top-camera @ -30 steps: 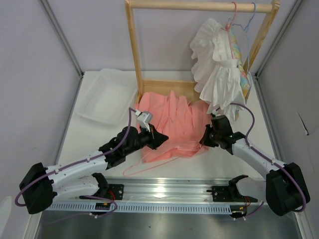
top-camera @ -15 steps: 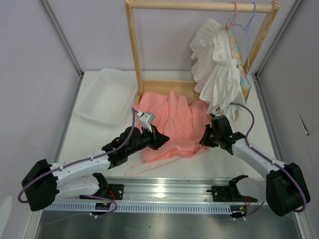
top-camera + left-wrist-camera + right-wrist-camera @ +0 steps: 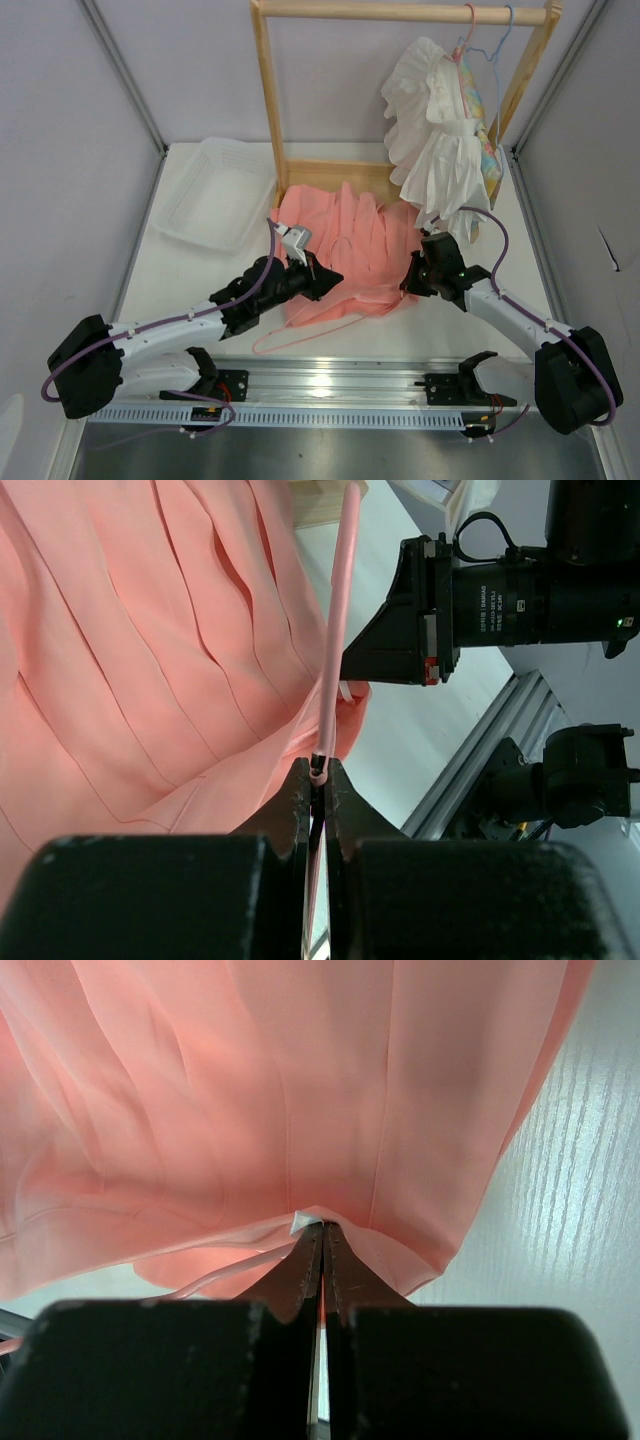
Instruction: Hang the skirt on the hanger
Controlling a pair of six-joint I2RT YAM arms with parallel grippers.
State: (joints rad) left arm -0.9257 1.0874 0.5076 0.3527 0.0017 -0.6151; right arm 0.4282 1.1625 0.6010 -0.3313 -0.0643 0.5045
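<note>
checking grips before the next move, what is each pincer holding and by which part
Left pincer pinches the thin pink wire hanger at the base of its hook; right pincer pinches the salmon-pink pleated cloth skirt at its edge.

Salmon-pink pleated skirt (image 3: 350,240) lies spread and rumpled mid-tabletop (image 3: 170,285), folds fanning toward the far side, near hem bunched up. The thin pink wire hanger (image 3: 341,600) sits at that near hem, partly hidden by cloth, with one length of wire curving out onto bare tabletop.
</note>
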